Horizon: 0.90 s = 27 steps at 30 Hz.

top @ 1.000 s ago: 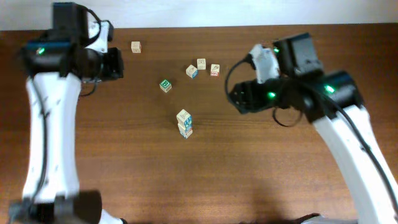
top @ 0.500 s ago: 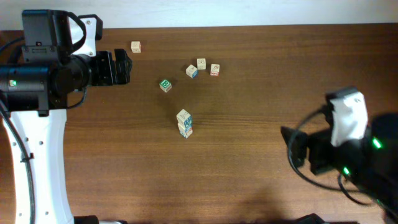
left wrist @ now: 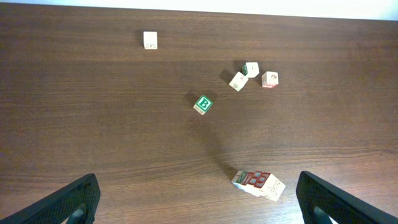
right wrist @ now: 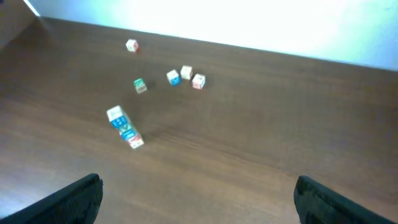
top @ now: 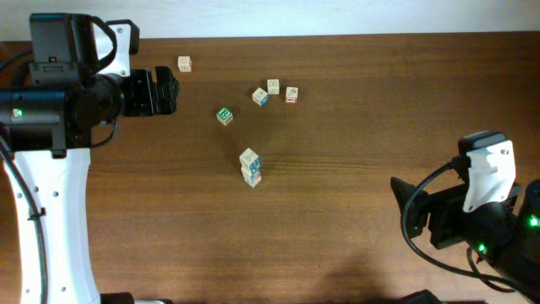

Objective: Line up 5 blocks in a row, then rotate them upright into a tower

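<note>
Bench: dark wood (top: 354,127), with a pale strip of wall along its far edge.
Right fingers (right wrist: 73,200): spread wide with nothing between them, at the near-right corner, well apart from every cube.
Left fingers (left wrist: 73,200): also spread wide and empty, hovering at the far-left side and looking down on the whole spread.
Changed: a second ago the right arm hung just beside the far cluster, and it has now pulled back to the near-right corner. The left arm has swung a little, and both pairs of fingers have opened. No cube has shifted in that second.
Nearest cubes: short stack of lettered blocks (top: 250,167), touching one another, with blue and red marks. They are stacked, not toppled.
Middle: green B cube (top: 224,116), standing alone, not part of the job.
Farther: cluster of three blocks (top: 273,91), near each other, one blue-marked and one red-marked.
Farthest: plain cube (top: 184,63), well apart at the far left.
Meaning: probably a pause between turns, or the close of the job. How many blocks are already rotated cannot be read here. Any further turn needs a fresh approach from well away.
</note>
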{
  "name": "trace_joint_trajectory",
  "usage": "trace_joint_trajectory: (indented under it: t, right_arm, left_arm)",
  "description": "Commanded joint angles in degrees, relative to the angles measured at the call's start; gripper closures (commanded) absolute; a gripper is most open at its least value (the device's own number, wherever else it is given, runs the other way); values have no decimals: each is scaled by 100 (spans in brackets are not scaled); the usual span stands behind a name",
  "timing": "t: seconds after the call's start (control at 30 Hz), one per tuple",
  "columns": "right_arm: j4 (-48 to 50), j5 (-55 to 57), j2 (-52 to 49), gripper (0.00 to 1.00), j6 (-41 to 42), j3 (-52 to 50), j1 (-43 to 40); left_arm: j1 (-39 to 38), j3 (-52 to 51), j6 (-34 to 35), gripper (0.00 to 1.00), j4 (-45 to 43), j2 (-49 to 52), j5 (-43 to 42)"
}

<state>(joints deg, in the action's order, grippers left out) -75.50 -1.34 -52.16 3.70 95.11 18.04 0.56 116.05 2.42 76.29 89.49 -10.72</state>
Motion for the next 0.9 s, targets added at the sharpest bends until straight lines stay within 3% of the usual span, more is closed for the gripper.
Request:
trace_joint_trajectory:
  t: [0.0,0.27,0.43,0.63,0.87]
  right_arm:
    - [935,-229,555,2,-640,-1110,-549]
    - [4144,-1196,3130,2,-1121,-5189,-1633]
    - [5757,-1270,4262,2,-1121,-7049,-1823]
    - [6787,-1305,5143,2,-1121,-8489,-1823]
    - [6916,-1045,5198,2,-1123,-9084,-1814]
  left_arm:
    - [-2,26,-55,1,-13,15,-79]
    - [-2,26,-55,1,-13,15,-79]
    - [-2,26,-55,1,-13,15,-79]
    - [-2,26,-55,1,-11,15,-79]
    - [-2,26,-55,1,-11,15,-79]
